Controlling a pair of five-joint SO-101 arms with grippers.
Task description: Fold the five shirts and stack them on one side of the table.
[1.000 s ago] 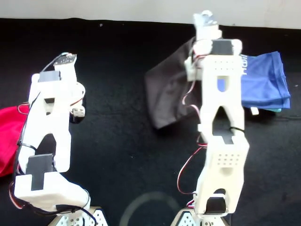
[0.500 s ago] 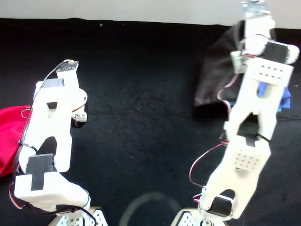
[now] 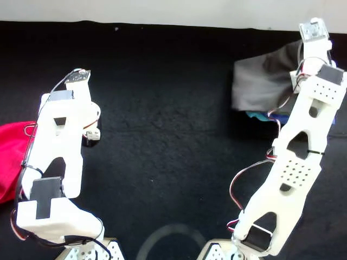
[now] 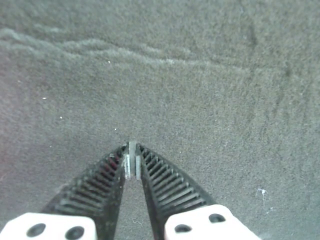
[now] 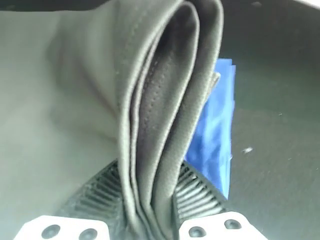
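Two hands work at a black table (image 3: 162, 108), and only one of them carries anything. The right hand (image 5: 148, 197) is clamped tight on the folded edge of a grey shirt (image 5: 150, 100), with several layers of cloth pinched between its ribbed fingers (image 5: 196, 192) and the rest of the shirt fanning away from the grip.

From above, the grey shirt (image 3: 260, 81) is at about 2 o'clock on the table, near the far edge. Just past its lower border a sliver of a folded blue shirt (image 3: 257, 115) peeks out, so the grey one lies over or hangs just above that blue one; which of the two cannot be told.

The left hand (image 4: 131, 161) is at about 9 o'clock, fully closed with its tips touching, holding nothing, just over bare table. A red shirt (image 3: 11, 157) lies crumpled at the table's 9 o'clock edge, well apart from the others and seemingly unfolded.

The likely trouble is in the release. The grip holds only one edge, so the loose layers could slide apart and undo the fold as the hand opens. The grey shirt also looks shifted toward 9 o'clock of the blue one, so it may land askew or droop off the stack. If a finger catches the cloth when it pulls away, it could drag the grey shirt and disturb the blue one beneath.
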